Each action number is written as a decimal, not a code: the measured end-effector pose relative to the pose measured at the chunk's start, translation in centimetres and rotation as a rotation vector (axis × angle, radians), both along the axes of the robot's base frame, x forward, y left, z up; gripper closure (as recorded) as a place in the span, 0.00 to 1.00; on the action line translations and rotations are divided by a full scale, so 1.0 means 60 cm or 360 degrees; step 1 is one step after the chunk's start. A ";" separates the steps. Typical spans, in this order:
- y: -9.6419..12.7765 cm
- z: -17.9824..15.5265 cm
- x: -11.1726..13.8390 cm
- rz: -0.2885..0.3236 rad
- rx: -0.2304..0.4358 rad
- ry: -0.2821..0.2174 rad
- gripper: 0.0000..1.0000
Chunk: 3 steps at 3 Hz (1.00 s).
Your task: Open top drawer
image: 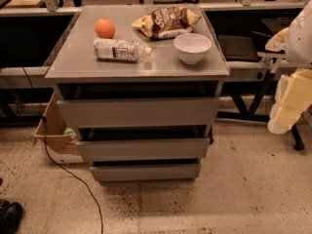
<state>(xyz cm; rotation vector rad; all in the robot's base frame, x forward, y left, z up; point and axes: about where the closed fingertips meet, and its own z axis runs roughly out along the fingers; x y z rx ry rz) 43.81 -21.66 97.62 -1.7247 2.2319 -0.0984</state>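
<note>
The top drawer (138, 112) is the widest grey front panel, flat and without a handle, just under the grey cabinet top (73, 65). Its front stands flush in line with the cabinet, with a dark gap above it, and none of its interior shows. The middle drawer front (142, 148) and the smallest bottom drawer front (145, 171) sit below it. My gripper (288, 104), a cream and white arm end, hangs at the right edge of the view, well to the right of the cabinet and apart from the drawer.
On the cabinet top lie an orange (105, 28), a plastic bottle on its side (119, 49), a chip bag (165, 21) and a white bowl (192, 47). A cardboard box (52, 130) and a black cable (73, 177) are left of the cabinet. A black shoe (9, 216) is at bottom left.
</note>
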 end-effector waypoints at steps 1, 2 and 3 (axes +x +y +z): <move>0.000 0.000 0.000 0.0000 0.0000 0.0000 0.00; 0.032 -0.074 0.024 0.0002 0.0034 -0.0006 0.00; 0.062 -0.138 0.049 0.0020 0.0055 -0.0032 0.00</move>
